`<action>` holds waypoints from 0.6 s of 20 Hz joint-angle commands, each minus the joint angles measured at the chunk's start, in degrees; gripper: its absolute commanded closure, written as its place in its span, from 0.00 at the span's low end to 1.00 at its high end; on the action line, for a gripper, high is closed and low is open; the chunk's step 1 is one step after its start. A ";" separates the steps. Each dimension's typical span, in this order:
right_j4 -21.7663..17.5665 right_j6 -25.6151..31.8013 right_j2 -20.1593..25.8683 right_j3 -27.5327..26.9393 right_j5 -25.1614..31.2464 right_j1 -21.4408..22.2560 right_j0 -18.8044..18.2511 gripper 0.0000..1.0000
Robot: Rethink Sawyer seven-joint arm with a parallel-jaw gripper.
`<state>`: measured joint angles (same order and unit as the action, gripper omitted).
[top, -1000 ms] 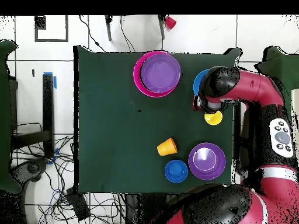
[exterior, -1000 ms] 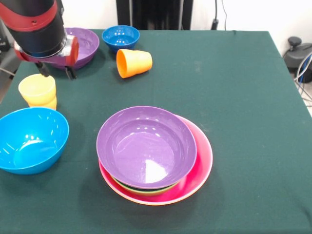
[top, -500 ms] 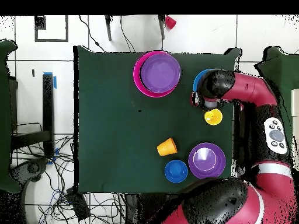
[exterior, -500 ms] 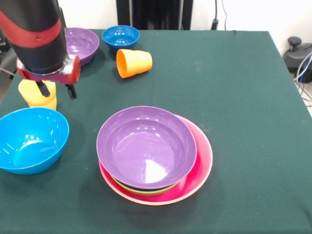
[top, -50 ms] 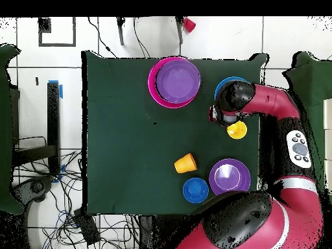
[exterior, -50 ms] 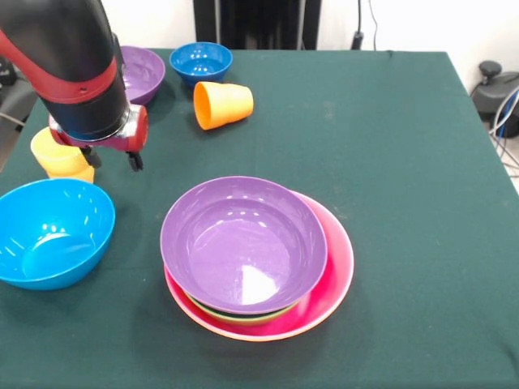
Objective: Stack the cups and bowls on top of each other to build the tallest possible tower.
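Note:
My gripper (exterior, -50 ms: pixel 112 160) hangs open and empty just right of the upright yellow cup (exterior, -50 ms: pixel 57 154), above the cloth (top, -50 ms: pixel 217 115). The arm hides part of that cup. An orange cup (exterior, -50 ms: pixel 223 104) lies on its side further back. The tower is a purple bowl (exterior, -50 ms: pixel 243 241) nested over a green bowl's sliver (exterior, -50 ms: pixel 243 317) in the large pink bowl (exterior, -50 ms: pixel 339 263). A light blue bowl (exterior, -50 ms: pixel 50 231) sits at the left front. A small dark blue bowl (exterior, -50 ms: pixel 200 61) and a second purple bowl (exterior, -50 ms: pixel 144 71) stand at the back, left of centre.
The green tablecloth (exterior, -50 ms: pixel 389 162) covers the whole table. In the overhead view the arm (top, -50 ms: pixel 272 107) reaches in over the light blue bowl (top, -50 ms: pixel 228 83) and the yellow cup (top, -50 ms: pixel 237 130). Cables and floor tiles surround the table.
The gripper has come down beside the yellow cup, with hardly any sideways movement. It stayed open. No object moved.

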<state>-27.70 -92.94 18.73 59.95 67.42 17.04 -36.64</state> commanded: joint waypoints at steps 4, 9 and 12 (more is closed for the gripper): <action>-1.51 11.60 1.95 2.37 4.01 1.94 1.65 0.00; -1.61 14.14 2.32 3.67 5.01 5.02 1.64 0.00; 0.18 15.85 2.70 8.10 8.62 11.01 1.52 0.00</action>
<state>-27.55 -92.94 18.73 61.56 67.90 20.52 -36.62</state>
